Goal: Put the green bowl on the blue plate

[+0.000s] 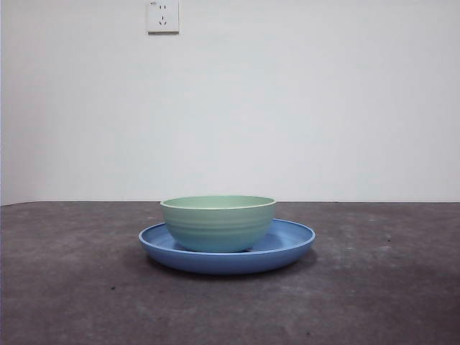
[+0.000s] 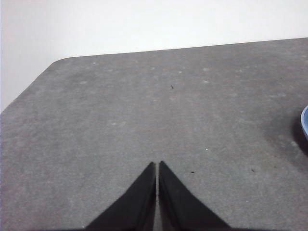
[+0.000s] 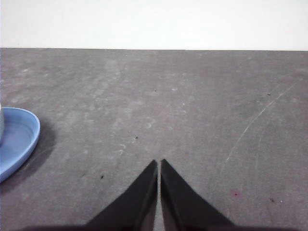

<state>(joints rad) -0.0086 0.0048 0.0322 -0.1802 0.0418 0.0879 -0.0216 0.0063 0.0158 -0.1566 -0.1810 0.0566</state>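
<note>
Green bowl (image 1: 218, 223), pale mint with faint ridges, is seated upright on the blue plate (image 1: 287, 241), slightly off-centre, so placement is judged complete. Left gripper (image 2: 157, 166) and right gripper (image 3: 159, 163) are held over bare table (image 1: 72, 287), jaws together, well apart from the dishes.

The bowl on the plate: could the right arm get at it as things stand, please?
Probably yes. The right end effector is shut over bare table beside the plate, and nothing stands around the bowl.
</note>
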